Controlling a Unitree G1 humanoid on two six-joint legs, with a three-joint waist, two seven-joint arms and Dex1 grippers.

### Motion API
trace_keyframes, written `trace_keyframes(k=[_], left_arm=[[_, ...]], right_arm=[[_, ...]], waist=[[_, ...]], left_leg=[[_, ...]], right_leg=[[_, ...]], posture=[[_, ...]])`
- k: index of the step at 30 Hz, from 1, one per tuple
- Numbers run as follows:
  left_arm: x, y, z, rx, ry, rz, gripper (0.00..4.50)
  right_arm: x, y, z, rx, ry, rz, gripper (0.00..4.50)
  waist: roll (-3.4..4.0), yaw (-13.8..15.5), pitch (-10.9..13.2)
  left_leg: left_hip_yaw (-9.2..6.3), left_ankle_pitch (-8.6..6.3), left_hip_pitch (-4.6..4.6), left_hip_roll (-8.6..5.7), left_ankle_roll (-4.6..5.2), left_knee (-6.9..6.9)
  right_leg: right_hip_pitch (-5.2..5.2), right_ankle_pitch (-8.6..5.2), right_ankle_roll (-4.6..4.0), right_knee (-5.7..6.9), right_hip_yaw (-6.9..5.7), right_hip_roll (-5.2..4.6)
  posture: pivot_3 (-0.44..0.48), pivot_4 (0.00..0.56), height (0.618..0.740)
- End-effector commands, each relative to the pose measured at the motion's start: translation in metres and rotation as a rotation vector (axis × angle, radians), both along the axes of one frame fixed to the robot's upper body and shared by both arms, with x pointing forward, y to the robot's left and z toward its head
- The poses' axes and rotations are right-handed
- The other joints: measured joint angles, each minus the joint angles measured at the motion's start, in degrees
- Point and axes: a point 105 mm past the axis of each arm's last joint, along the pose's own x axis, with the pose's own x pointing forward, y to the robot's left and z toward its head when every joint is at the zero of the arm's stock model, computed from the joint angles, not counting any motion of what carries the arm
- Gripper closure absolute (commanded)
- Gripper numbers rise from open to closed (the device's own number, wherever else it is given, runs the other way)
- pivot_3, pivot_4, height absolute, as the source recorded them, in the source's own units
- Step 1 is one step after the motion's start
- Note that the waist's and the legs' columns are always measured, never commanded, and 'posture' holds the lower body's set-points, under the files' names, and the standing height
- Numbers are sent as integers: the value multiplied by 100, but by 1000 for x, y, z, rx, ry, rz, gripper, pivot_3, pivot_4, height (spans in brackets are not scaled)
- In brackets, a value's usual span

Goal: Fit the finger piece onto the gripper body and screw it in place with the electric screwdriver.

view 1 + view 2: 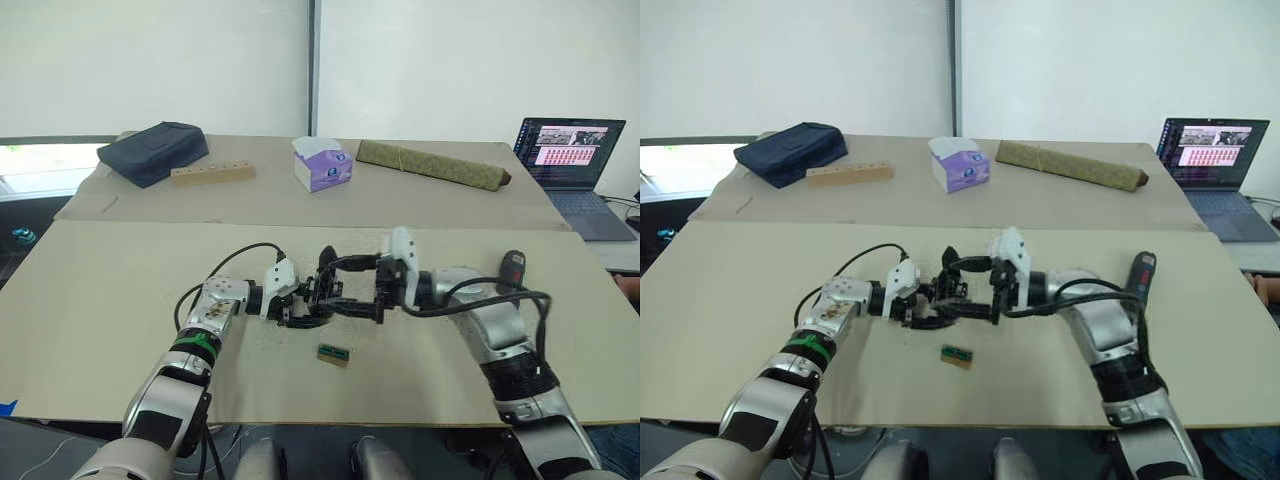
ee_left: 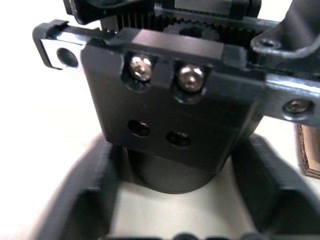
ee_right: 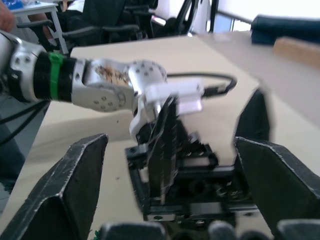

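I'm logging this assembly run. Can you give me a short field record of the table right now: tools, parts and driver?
left tool: open, fingers flanking the gripper body's round base, gaps showing
right tool: open, fingers spread either side of the gripper body
gripper body: mid-table, between both tools
screws: two heads showing on the body's face, one on the rail beside them
electric screwdriver: lying by the right arm, unheld
green-and-brown block: nearer the robot, apart from the body
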Motion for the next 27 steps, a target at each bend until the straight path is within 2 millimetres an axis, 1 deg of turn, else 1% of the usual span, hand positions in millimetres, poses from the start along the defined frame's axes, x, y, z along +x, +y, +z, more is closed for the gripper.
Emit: trace_keyframes(k=[1,7,10,13,15,17,21,23,25,27], left_arm=[[-6,8,-18,52,34,19,47],[-10,23,-15,35,12,29,47],[-16,45,-8,-2,-7,58,47],[-22,68,2,-48,-9,94,47],[-28,83,14,-90,-36,117,47],[-35,95,28,-124,-86,124,47],[-51,105,57,-194,-181,127,47],[-62,108,69,-211,-218,114,47],[-67,109,81,-224,-299,115,47],[-68,110,92,-254,-328,131,47]], right_arm=[[-13,-7,23,44,-72,30,0],[-21,-33,29,30,-81,-59,0],[-24,-62,30,52,-74,-215,0],[-33,-87,26,47,-65,-340,0],[-43,-105,17,29,-63,-439,0],[-54,-120,12,22,-67,-537,0],[-77,-147,1,9,-68,-705,0],[-92,-156,-5,12,-52,-778,0],[-107,-162,-12,28,-23,-848,0],[-122,-160,-23,52,35,-893,0]], waist=[[0,0,0],[0,-26,0],[0,-69,0],[0,-114,1],[1,-129,1],[2,-133,6],[5,-64,17],[7,-12,17],[9,14,19],[10,41,19]], left_leg=[[0,0,1,0,0,0],[2,0,2,2,0,-2],[5,-1,9,5,0,-18],[6,0,23,9,0,-42],[5,0,25,12,0,-48],[4,0,24,15,0,-52],[7,1,20,15,-2,-52],[12,1,21,15,-2,-51],[15,0,24,16,-3,-51],[15,0,25,18,-3,-52]], right_leg=[[0,0,0,1,0,0],[0,0,-1,1,2,0],[-3,-2,-4,-1,7,2],[-4,-6,-12,0,9,6],[-6,-9,-17,2,9,9],[-8,-12,-20,1,8,9],[-7,-15,-15,-3,10,-4],[-5,-17,-11,-8,14,-10],[-2,-18,-9,-11,13,-12],[-1,-20,-10,-12,12,-14]], posture=[[0,150,740],[0,150,740],[0,150,740],[0,150,740],[0,150,740],[0,150,740],[0,150,740],[0,150,740],[0,150,740],[0,150,740]])
